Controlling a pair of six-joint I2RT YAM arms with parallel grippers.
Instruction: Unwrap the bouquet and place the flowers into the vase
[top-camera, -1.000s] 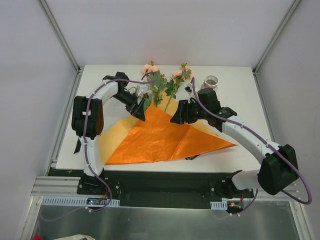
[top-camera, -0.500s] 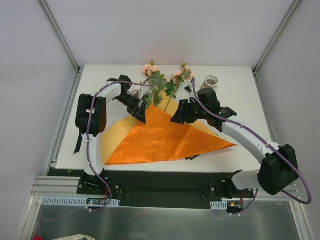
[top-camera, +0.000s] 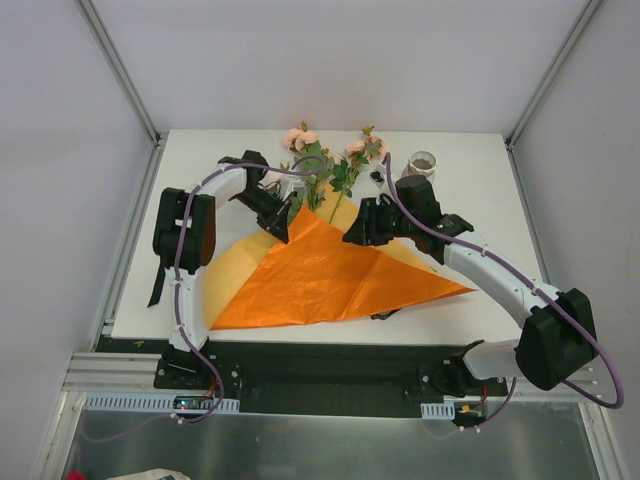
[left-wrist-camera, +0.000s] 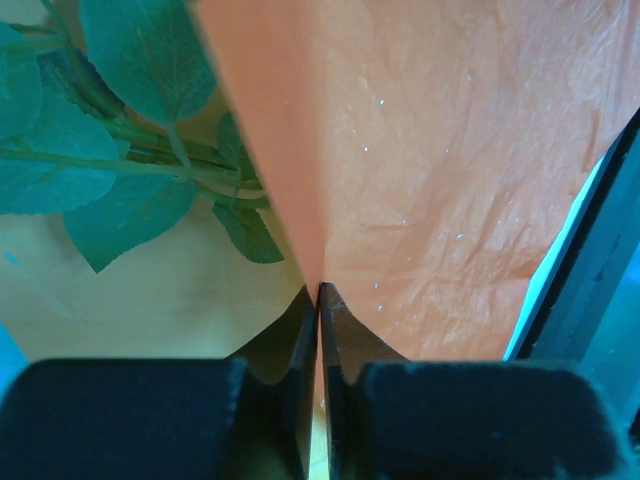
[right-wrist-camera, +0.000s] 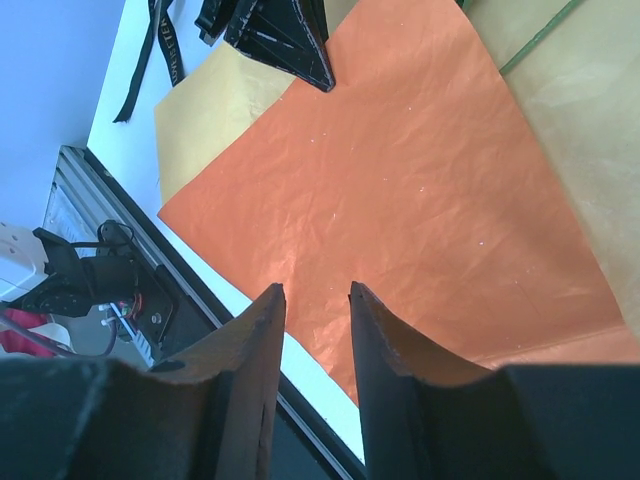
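Observation:
The bouquet is undone. Its orange paper lies spread flat on the white table. The flowers, peach-pink roses on green stems, lie at the paper's far end with their heads toward the back. My left gripper is shut on a raised edge of the orange paper, next to the green leaves; the left gripper pinches it at the fingertips. My right gripper hovers over the paper near the stems. The right gripper is open, with nothing between its fingers. The pale vase stands at the back right.
A black ribbon hangs by the table's left edge, and the ribbon also shows in the right wrist view. The paper's pale yellow side faces up at the left. The black front rail runs along the near edge.
My left gripper's jaws went from wide open to shut on the paper's edge. The right gripper's fingers have drawn closer together. Paper and flowers have hardly moved.

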